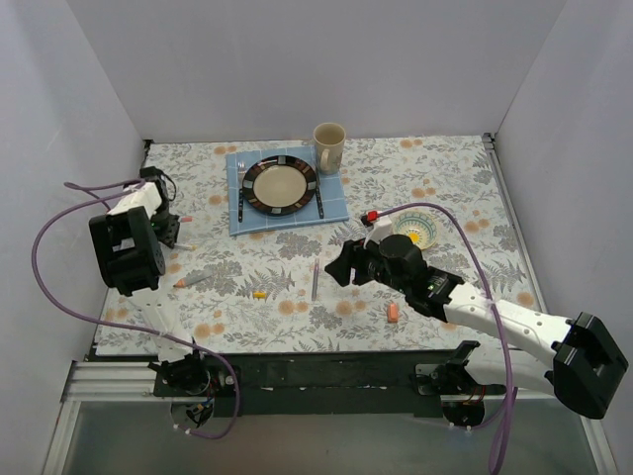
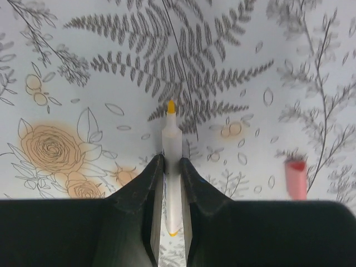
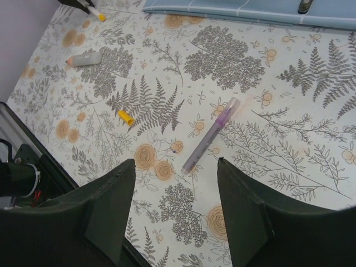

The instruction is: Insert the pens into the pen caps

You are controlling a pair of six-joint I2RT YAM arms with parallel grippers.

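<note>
- The left pincer (image 2: 171, 162) is clamped on the yellow pen (image 2: 171, 139) at mid-barrel.
- The right pincer (image 3: 175, 164) stands wide above the purple pen (image 3: 210, 136), which lies on the table (image 3: 289, 83).
- A yellow cap (image 3: 125, 117) lies near it.

A dark-rimmed plate (image 1: 281, 185) sits centred on a blue tiled placemat (image 1: 240, 220) at the far side of a bench (image 1: 445, 168) covered in a leaf-and-flower print. A fork (image 1: 240, 178) lies left of the plate and a knife (image 1: 319, 198) right. A beige mug (image 1: 329, 146) stands at the mat's far right corner. A small patterned dish (image 1: 423, 228) sits apart, to the right.
</note>
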